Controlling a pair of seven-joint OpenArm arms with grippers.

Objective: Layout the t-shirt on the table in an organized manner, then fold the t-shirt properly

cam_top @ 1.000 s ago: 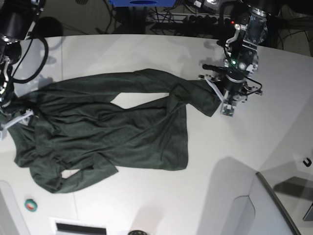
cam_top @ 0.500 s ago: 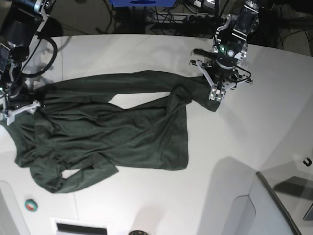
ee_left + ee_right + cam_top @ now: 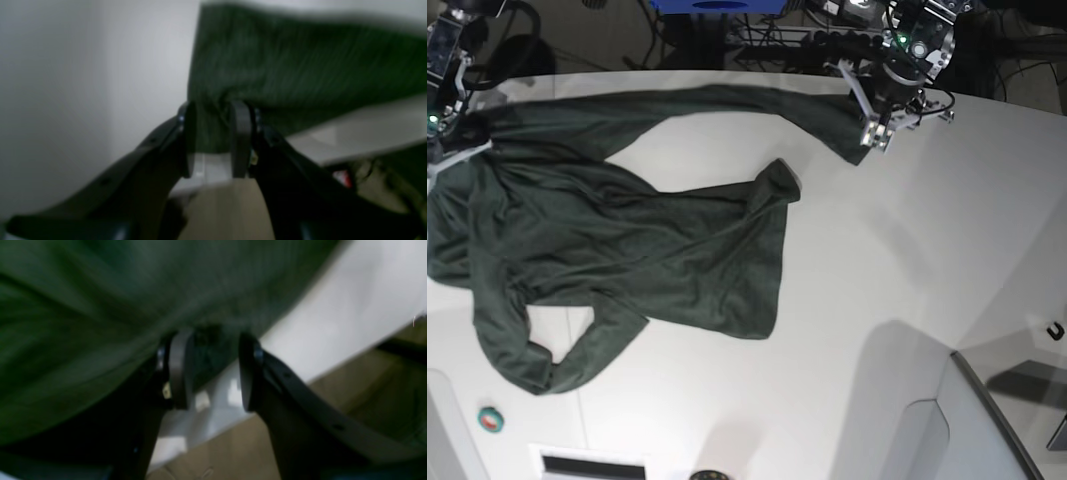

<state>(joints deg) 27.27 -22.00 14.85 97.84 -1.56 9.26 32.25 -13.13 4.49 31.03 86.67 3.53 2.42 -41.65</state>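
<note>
Claws both pinched on t-shirt (image 3: 627, 250) edges: left claw (image 3: 213, 140), right claw (image 3: 210, 370).

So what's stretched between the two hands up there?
In the base view, the t-shirt's upper edge spans from the left hand to the right hand, across the white table.

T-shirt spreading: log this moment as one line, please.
phase: layout | t-shirt: stretched along far edge of table, rumpled | left gripper: pinching shirt edge | right gripper: fingers around fabric | fold: not begun
</note>
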